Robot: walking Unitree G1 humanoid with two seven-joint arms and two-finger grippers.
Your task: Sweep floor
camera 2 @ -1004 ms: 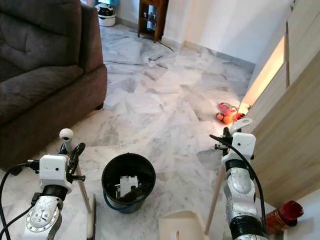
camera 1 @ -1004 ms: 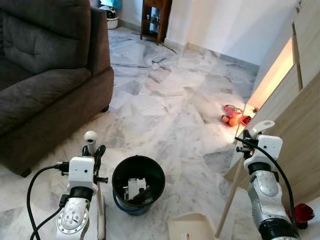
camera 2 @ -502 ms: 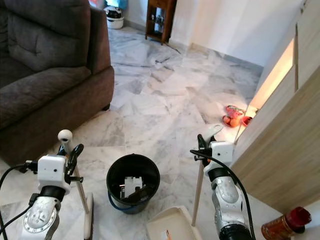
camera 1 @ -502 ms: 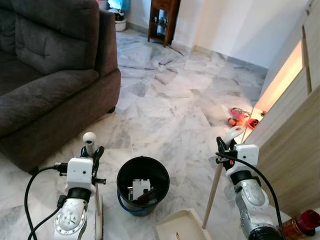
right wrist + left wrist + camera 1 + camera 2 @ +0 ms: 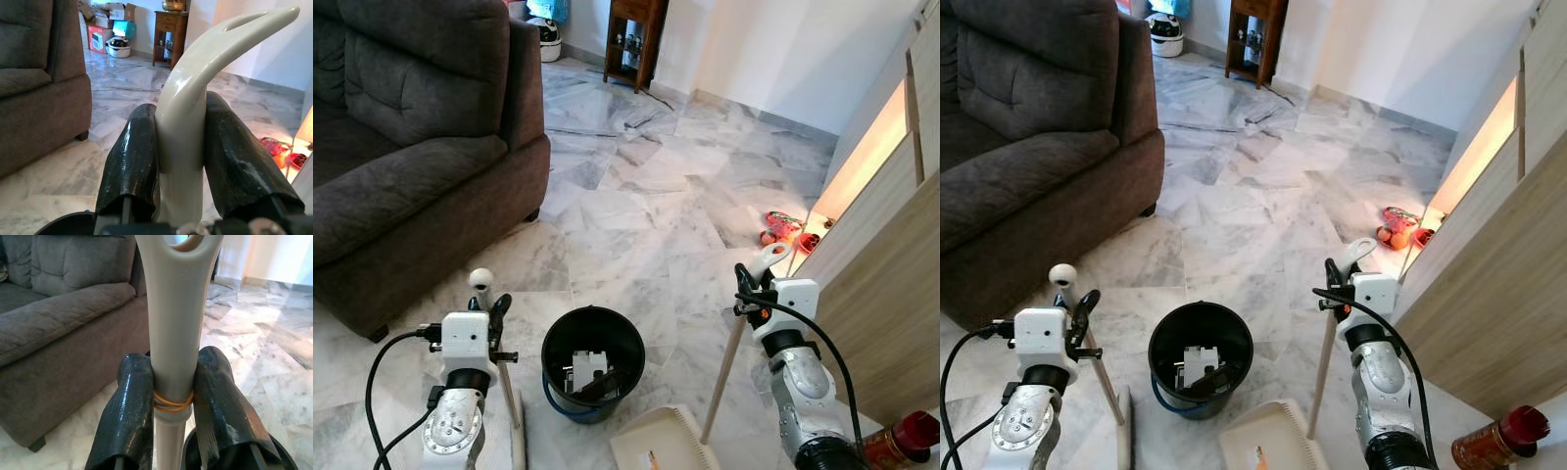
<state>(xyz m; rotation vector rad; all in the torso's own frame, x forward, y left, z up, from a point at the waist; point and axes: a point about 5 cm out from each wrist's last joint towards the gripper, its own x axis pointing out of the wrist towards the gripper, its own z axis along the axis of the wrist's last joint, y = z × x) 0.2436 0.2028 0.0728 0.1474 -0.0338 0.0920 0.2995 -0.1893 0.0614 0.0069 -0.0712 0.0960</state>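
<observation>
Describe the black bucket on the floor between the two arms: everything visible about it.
The black bucket is round, looks like plastic, and stands upright and open-topped on the marble floor, between the robot's two arms. A blue band or handle shows along its lower front edge. Inside lie a few pale and dark scraps, too small to identify. The cream dustpan lies just beside it on the robot's right; whether they touch cannot be told. Neither gripper touches the bucket.
</observation>
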